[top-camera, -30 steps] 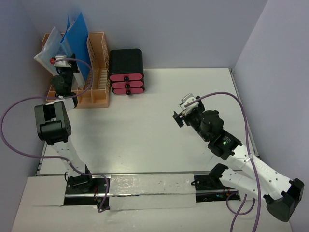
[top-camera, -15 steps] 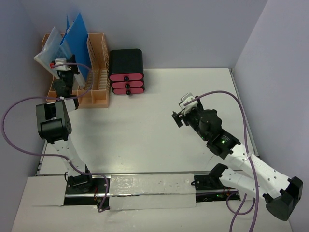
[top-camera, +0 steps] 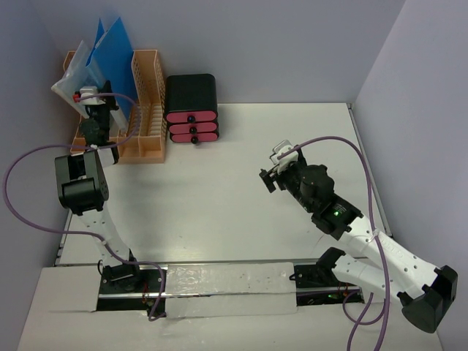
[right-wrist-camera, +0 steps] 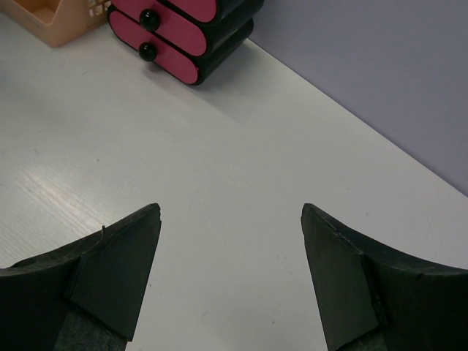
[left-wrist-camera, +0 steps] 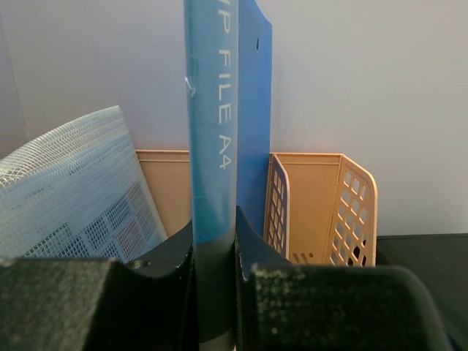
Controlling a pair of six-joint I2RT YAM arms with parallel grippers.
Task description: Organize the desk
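The desk (top-camera: 219, 183) is a large white tabletop. My left gripper (top-camera: 96, 110) is at the peach file rack (top-camera: 146, 110) at the far left corner, shut on the edge of a blue file folder (top-camera: 113, 55) that stands upright in the rack. In the left wrist view the blue folder (left-wrist-camera: 216, 131), marked "FILE A4", is clamped between my fingers (left-wrist-camera: 252, 248). My right gripper (top-camera: 269, 178) hovers open and empty over the middle right of the desk; in the right wrist view its open gripper (right-wrist-camera: 230, 216) frames bare desk (right-wrist-camera: 241, 168).
A clear mesh pouch (top-camera: 73, 73) leans in the rack's left slot, also in the left wrist view (left-wrist-camera: 73, 190). A black box with pink drawers (top-camera: 191, 110) stands right of the rack, also in the right wrist view (right-wrist-camera: 183, 36). Walls close in behind and on both sides.
My left gripper has shifted slightly toward the rack with the blue folder. My right gripper has drifted a little left and down.
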